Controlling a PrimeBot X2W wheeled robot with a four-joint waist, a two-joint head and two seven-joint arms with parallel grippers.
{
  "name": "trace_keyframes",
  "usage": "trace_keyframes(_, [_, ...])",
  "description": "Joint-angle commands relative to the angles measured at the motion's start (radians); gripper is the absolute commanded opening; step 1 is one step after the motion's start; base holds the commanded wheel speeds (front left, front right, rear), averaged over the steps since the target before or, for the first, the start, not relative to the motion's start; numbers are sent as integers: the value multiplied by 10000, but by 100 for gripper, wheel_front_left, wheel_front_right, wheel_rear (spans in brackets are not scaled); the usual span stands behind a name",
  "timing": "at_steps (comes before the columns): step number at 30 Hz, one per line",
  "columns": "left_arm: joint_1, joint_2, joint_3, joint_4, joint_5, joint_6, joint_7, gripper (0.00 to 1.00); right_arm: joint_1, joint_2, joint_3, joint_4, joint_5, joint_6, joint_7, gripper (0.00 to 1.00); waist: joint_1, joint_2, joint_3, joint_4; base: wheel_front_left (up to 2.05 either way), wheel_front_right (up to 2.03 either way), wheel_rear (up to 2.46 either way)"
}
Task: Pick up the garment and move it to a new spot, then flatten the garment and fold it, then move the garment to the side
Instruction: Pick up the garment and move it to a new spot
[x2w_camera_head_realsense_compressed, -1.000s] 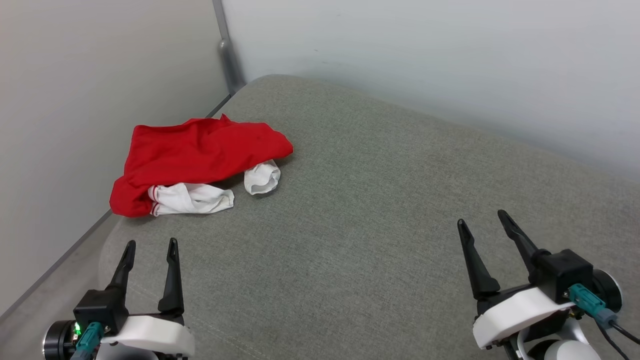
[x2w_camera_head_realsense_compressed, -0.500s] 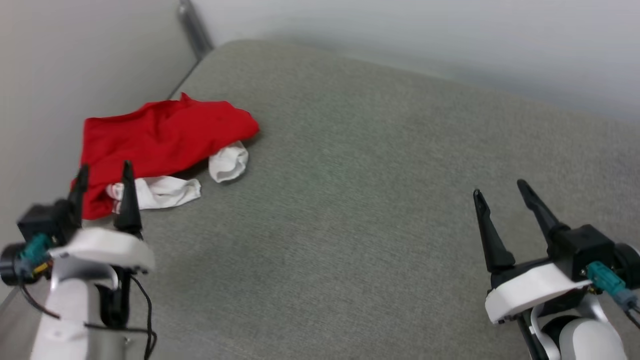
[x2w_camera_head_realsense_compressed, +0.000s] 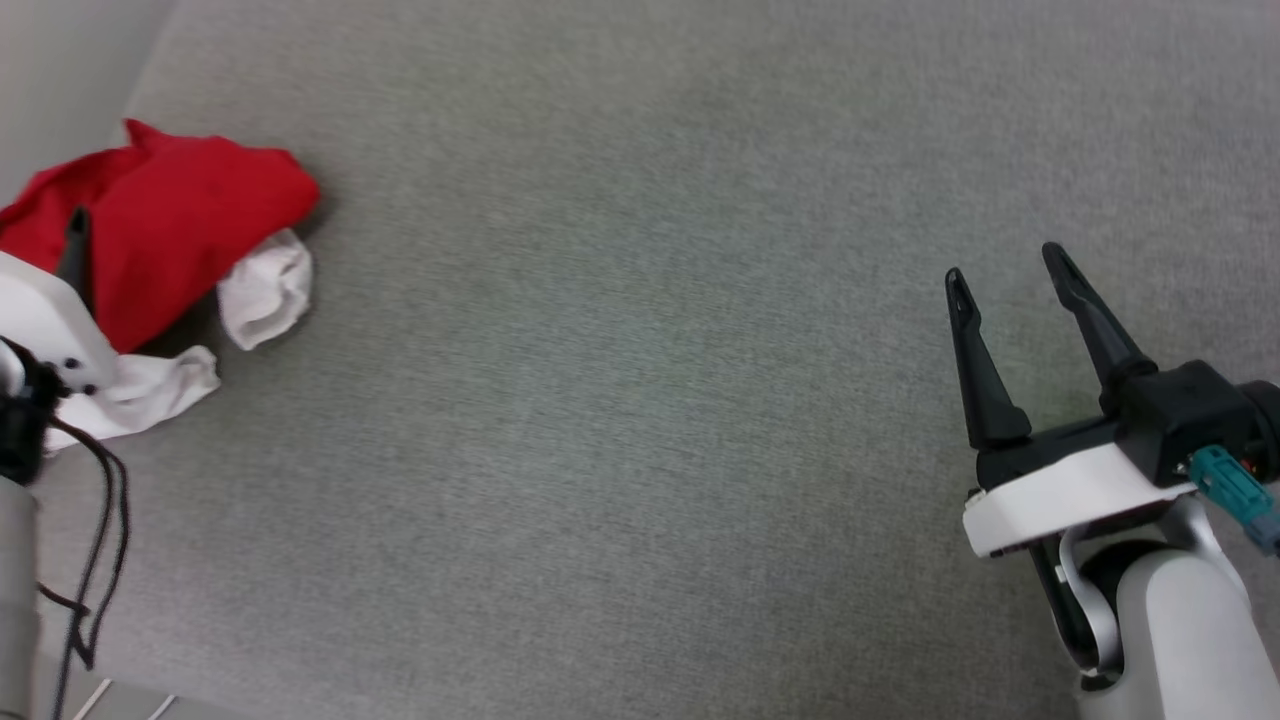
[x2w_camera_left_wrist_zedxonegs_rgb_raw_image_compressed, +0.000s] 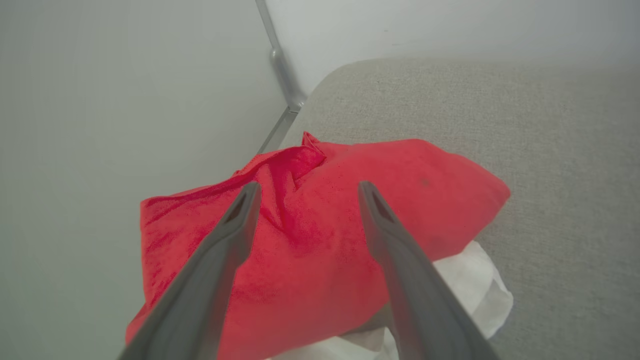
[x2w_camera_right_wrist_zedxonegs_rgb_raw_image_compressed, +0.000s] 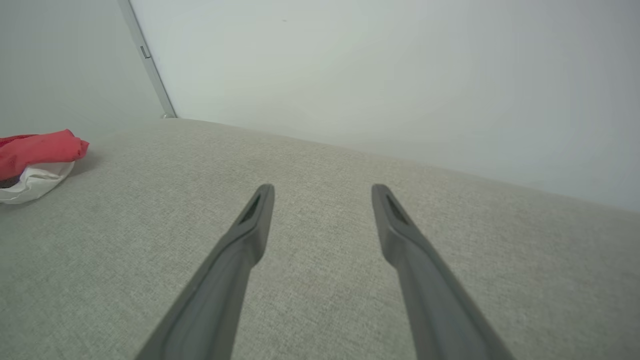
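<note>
A wide grey woven cushion stretches across the scene, with pale walls behind it and on its left. A thin metal strip runs down the corner where they meet. The garment, a red jersey shirt, lies crumpled in a loose heap at the far left of the cushion, close to the left wall and near that corner. One white sleeve pokes out from under the heap's right edge. A second white sleeve spills out on the near side, with a little red-and-white trim just visible along its edge. The left gripper sits at the heap on its near left side, its two dark fingers spread wide apart. In its wrist camera the fingers frame the rumpled red cloth, with nothing caught between them. I cannot tell whether the tips touch the fabric. From the head camera, a single dark finger of this gripper shows against the red, and black cables hang from the arm below it. The right gripper hovers well apart from the shirt, over bare cushion on the right side, fingers also spread wide and empty. From its wrist camera the shirt appears as a small red and white bundle far off to the left.
</note>
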Motion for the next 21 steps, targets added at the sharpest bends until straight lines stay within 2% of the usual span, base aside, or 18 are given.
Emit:
trace_keyframes(1, [-332,333,-263,302,-266,-16,534,100,-269,-5,7,34,-39,-3,-90,100,-2,0,808,-637,0,0,0])
trace_keyframes(6, [-1093,1414,-1123,1012,-1263,-9,2320,100,-714,-3,16,34,-130,-3,-228,100,-2,0,1628,-984,0,0,0])
trace_keyframes(10, [-1343,2052,-1534,1483,-2071,-9,3551,100,-991,-3,64,-11,-146,-3,-309,100,-2,0,2160,-1202,0,0,0])
trace_keyframes(14, [-1350,2286,-1639,2150,-2748,-11,4609,100,-1158,-3,102,-84,-197,-3,-361,100,-2,0,2418,-1394,0,0,0])
trace_keyframes(18, [-1097,2039,-1724,2889,-3208,-8,5383,100,-1163,-1,48,-260,-272,-3,-385,100,-2,0,2415,-1490,0,0,0])
trace_keyframes(19, [-1071,1977,-1740,3005,-3271,-10,5455,67,-1150,-1,32,-283,-272,-3,-374,100,-2,0,2391,-1498,0,0,0])
trace_keyframes(20, [-1060,1909,-1759,3094,-3344,-10,5479,18,-1132,-1,21,-299,-274,-3,-360,100,-2,0,2351,-1502,0,0,0])
trace_keyframes(21, [-1046,1876,-1766,3185,-3376,-10,5395,0,-1103,-1,9,-318,-288,-3,-354,100,-2,0,2294,-1506,0,0,0])
